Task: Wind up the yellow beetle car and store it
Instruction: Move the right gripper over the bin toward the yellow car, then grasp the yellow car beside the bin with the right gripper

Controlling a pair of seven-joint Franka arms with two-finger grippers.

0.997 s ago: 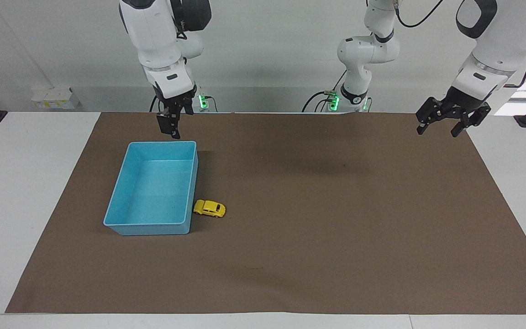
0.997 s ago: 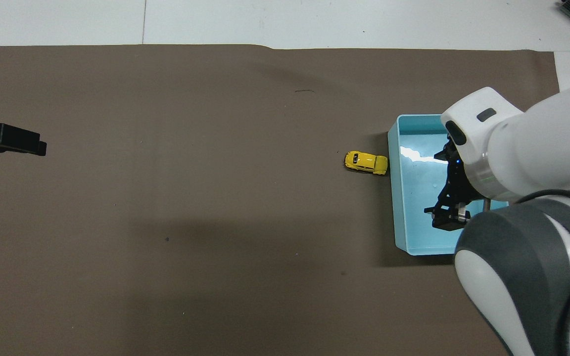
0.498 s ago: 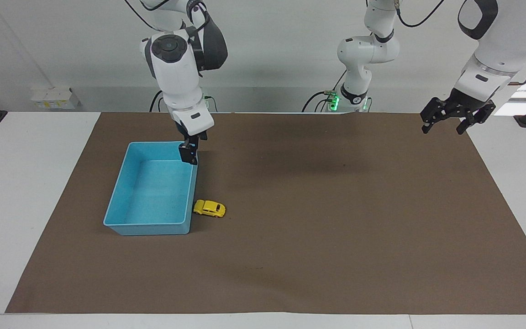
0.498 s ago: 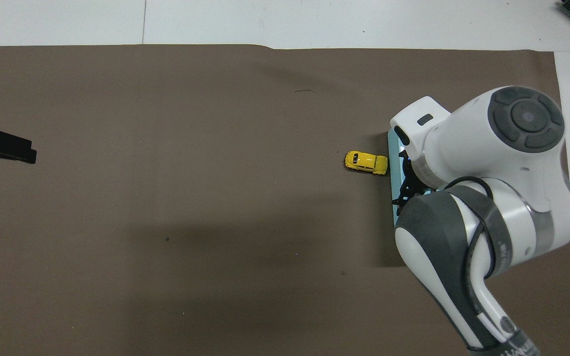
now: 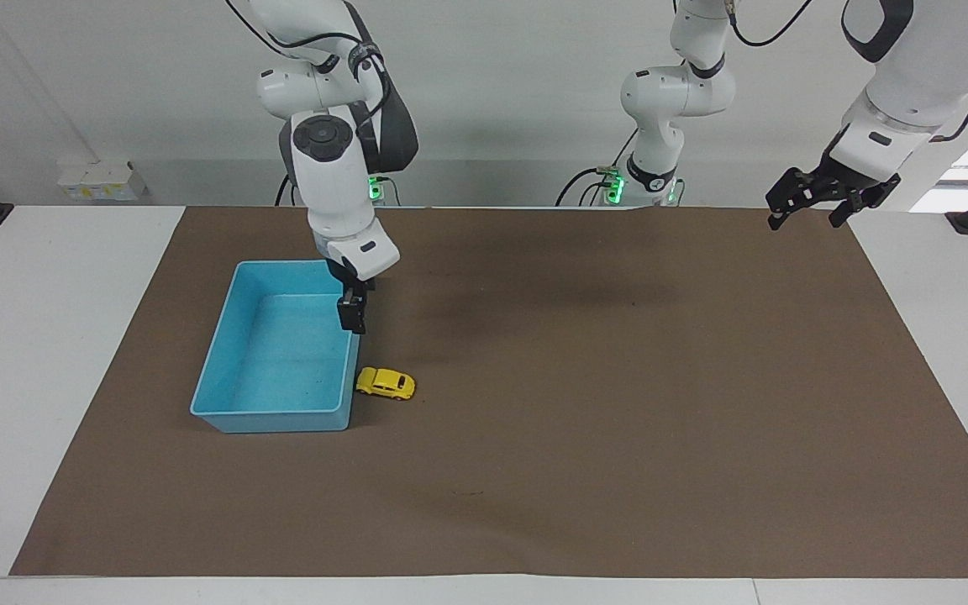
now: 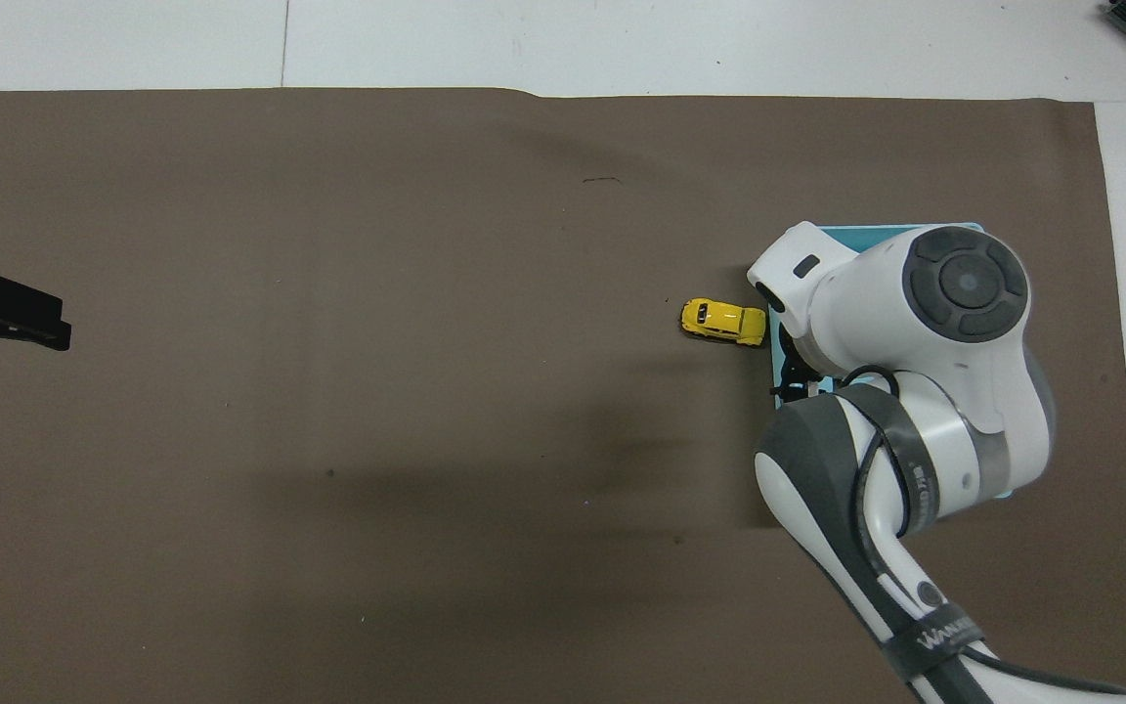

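The right gripper (image 5: 353,318), fingers apart over the blue bin's (image 5: 223,366) rim, should drop squarely astride the yellow car (image 5: 385,383) just beside the bin, while the open left gripper (image 5: 810,203) waits.

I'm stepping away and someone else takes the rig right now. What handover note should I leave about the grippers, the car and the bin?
Right gripper: open, empty, over the bin's rim on the side where the car sits, just short of the car.
Left gripper: open, empty, waiting over the mat's side edge at the left arm's end.
Yellow beetle car: on the mat beside the light-blue bin, at the bin's corner farthest from the robots, not in it.
Done: nothing yet.
Left: grasp the car, wind it, place it in the bin.
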